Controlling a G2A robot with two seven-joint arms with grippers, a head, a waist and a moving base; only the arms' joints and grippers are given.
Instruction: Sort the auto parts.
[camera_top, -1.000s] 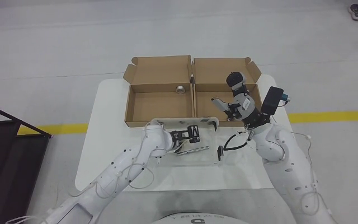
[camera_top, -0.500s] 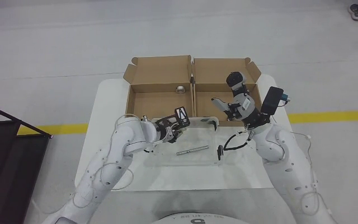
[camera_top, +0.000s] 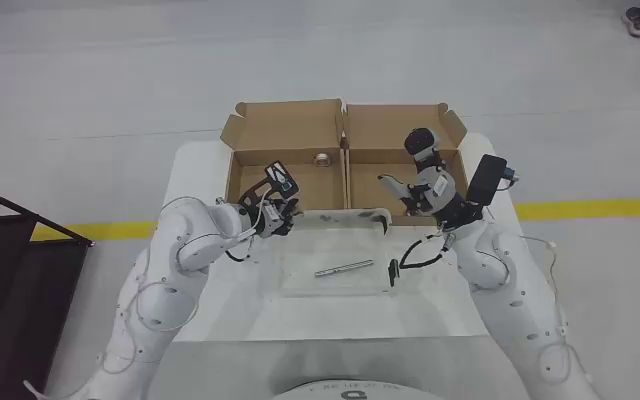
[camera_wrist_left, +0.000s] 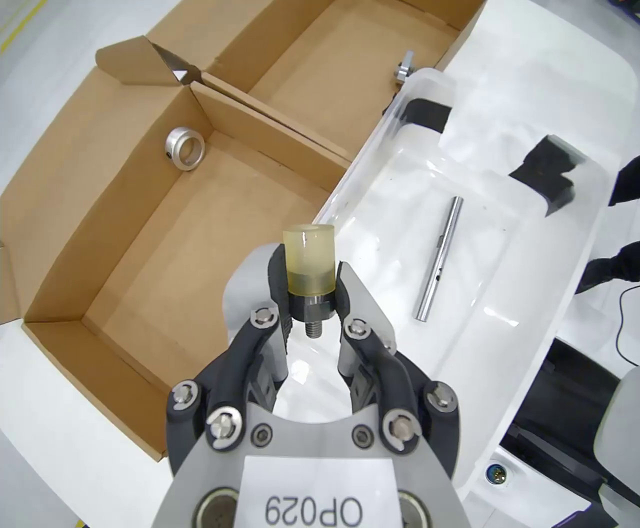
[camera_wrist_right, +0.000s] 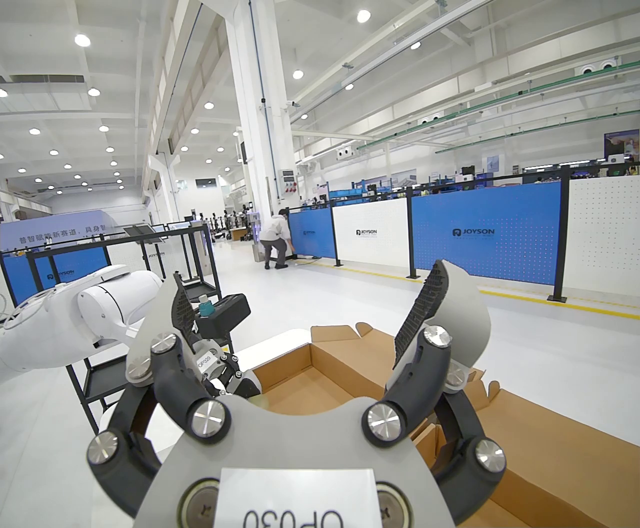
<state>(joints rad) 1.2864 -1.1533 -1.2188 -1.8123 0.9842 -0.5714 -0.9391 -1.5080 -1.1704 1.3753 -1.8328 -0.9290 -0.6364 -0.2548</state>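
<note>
one ring (camera_wrist_left: 185, 148) sits sorted at 1 o'clock in the left box (camera_wrist_left: 165, 260); left pincer (camera_wrist_left: 308, 287) pinches a capped stud (camera_wrist_left: 308, 252); rod (camera_wrist_left: 440, 257) awaits in tray (camera_wrist_left: 500, 280); right pincer (camera_wrist_right: 310, 277) spread.

Yellowish bumper (camera_wrist_left: 307, 262) — brown box (camera_wrist_left: 165, 250); silver rod (camera_wrist_left: 440, 260)

boxes (camera_wrist_left: 150, 215): matt brown cardboard, raw corrugated edges
ring (camera_wrist_left: 185, 148): silver metal, brushed, dull sheen
capped stud (camera_wrist_left: 308, 262): smooth translucent yellowish cap, plastic or rubber; bare metal hex base and thread
rod (camera_wrist_left: 440, 257): smooth grey metal, polished
tray (camera_wrist_left: 480, 310): clear glossy plastic, faint scuffs
table (camera_top: 195, 180): white, smooth, slightly glossy
left gripper (camera_wrist_left: 310, 275): matt black plastic links, shiny metal screws, grey finger shells
</note>
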